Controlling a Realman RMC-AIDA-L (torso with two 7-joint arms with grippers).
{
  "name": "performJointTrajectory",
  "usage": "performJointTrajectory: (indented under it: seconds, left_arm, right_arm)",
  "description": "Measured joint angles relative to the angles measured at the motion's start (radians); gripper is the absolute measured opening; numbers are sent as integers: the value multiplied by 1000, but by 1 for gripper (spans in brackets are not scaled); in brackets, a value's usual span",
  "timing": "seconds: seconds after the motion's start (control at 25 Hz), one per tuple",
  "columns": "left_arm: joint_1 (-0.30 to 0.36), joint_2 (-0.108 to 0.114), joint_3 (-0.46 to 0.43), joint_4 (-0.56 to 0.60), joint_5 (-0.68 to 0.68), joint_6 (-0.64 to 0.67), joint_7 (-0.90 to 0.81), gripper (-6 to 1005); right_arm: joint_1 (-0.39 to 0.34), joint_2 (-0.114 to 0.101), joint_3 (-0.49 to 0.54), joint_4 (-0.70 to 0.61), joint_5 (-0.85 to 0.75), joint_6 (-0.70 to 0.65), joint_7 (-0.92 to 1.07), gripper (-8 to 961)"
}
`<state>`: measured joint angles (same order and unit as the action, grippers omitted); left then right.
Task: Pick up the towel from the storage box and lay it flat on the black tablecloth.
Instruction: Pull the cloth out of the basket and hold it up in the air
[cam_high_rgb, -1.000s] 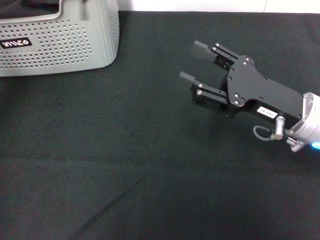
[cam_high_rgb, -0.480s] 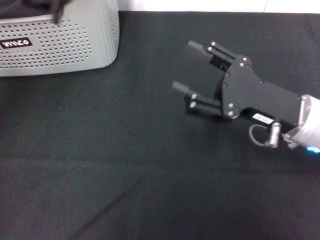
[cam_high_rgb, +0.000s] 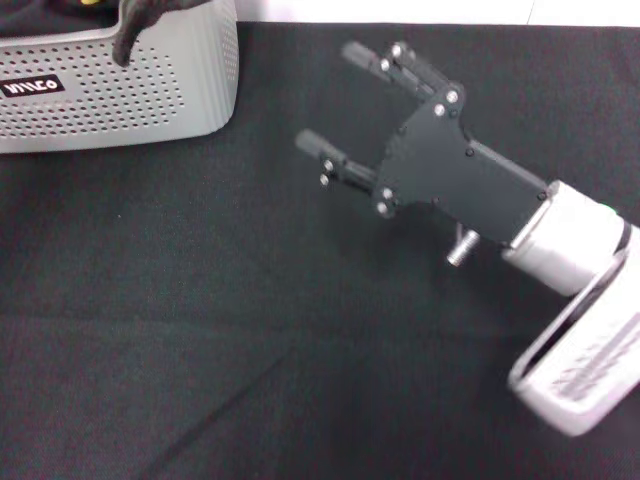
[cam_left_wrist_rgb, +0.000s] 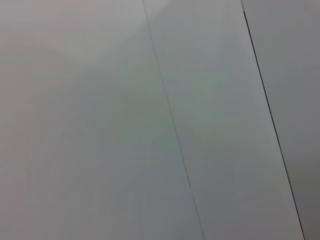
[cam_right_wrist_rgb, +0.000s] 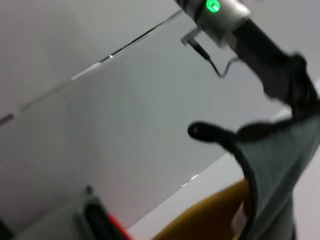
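Note:
The light grey perforated storage box (cam_high_rgb: 120, 90) stands at the far left on the black tablecloth (cam_high_rgb: 200, 300). A dark corner of the towel (cam_high_rgb: 133, 25) hangs over the box's rim, raised, with a bit of yellow beside it. In the right wrist view the towel (cam_right_wrist_rgb: 280, 165) hangs grey-green with its yellow-orange face below, held by my left gripper (cam_right_wrist_rgb: 299, 111), which is shut on its top edge. My right gripper (cam_high_rgb: 330, 95) is open and empty above the cloth, right of the box, with its fingers pointing towards the box.
The left wrist view shows only pale wall panels (cam_left_wrist_rgb: 150, 125). A white wall edge (cam_high_rgb: 400, 10) runs behind the cloth. The cloth stretches bare in front of the box and under the right arm.
My right gripper has moved left towards the box and turned. The towel's corner has risen over the box's rim.

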<state>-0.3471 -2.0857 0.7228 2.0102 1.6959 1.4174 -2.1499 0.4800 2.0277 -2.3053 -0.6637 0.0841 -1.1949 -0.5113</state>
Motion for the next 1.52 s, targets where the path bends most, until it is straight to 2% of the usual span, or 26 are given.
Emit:
performJointTrajectory:
  seconds: [0.16,0.32,0.6,0.96,1.28,1.52]
  left_arm:
    - [-3,0,7,-2,8,0,-1,19]
    - [-7,0,13,-12,24,0,0,20]
    - [-34,-2,47,-53,25,-7,4,21]
    - [-44,-2,50,-63,25,-8,5,22]
    - [-43,-2,50,-65,25,-8,7,23]
    - [-43,-2,50,-65,24,-7,7,23]
  right_arm:
    - [44,0,-108,-20,169,-48,-265,762]
    - [66,0,-148,-39,180,-112,-368,762]
    - [131,0,-170,-48,185,-75,-527,763]
    - [213,0,-163,-34,219,-6,-568,679]
    - [223,0,-162,-35,226,-8,-584,600]
    - [220,0,-161,-37,234,-11,-590,601]
